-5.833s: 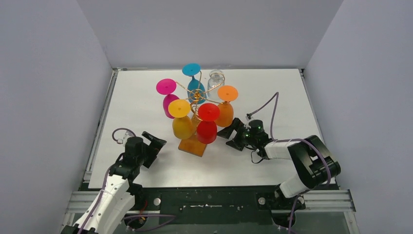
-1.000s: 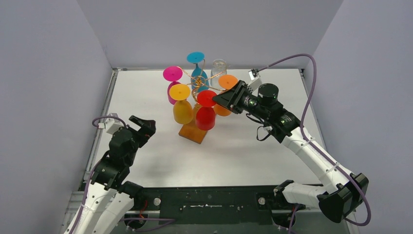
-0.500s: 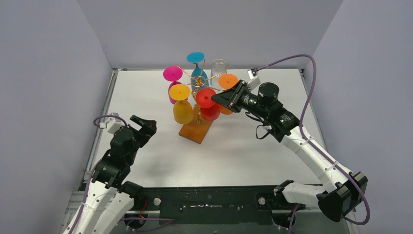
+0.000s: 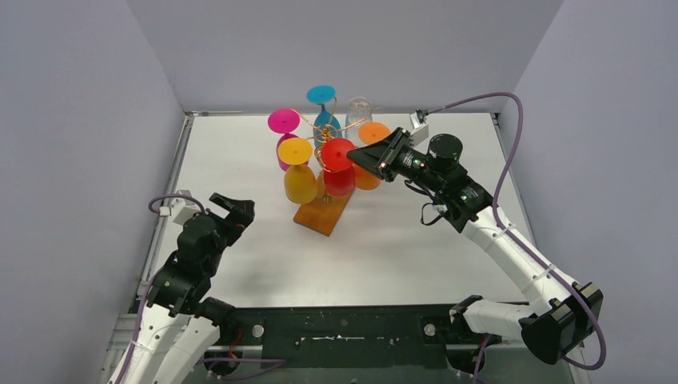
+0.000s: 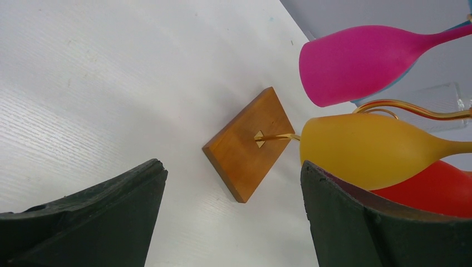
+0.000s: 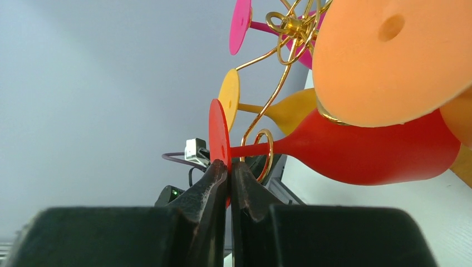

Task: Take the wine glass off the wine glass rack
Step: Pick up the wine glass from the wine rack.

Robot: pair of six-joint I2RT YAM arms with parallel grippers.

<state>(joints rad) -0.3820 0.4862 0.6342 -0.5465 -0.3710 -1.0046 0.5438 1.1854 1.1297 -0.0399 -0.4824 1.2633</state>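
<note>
**Right arm, grasp just completed.** Over the last second my right fingers (image 6: 228,178) go from part-open to clenched on the rim of the red wine glass's (image 6: 362,153) foot. The thin disc is pinched edge-on between the two tips. From above, the glass has shifted toward the fingers, its bowl sitting higher than a second ago. The wine glass rack (image 4: 320,214) has not shifted with it, and its wooden base still shows at the same angle on the counter (image 4: 384,248).

**Position of the glass.** It hangs just beyond the right fingertips, bowl down and away from them. Its stem still runs through a gold wire curl of the rack, so it is not yet off. The orange wine glass (image 6: 389,61) crowds it on the side above the fingers, and the yellow wine glass (image 5: 367,147) hangs just past it.

**Left arm.** My left fingers (image 5: 234,167) stand spread wide and grasp nothing. The rack base lies ahead of them and well apart, with the magenta wine glass (image 5: 356,64) beyond.

**Reading.** The grip is made, and what remains is sliding the stem out of the curl. I judge the curl around the stem a warning: the rack may drag along unless it is steadied.
</note>
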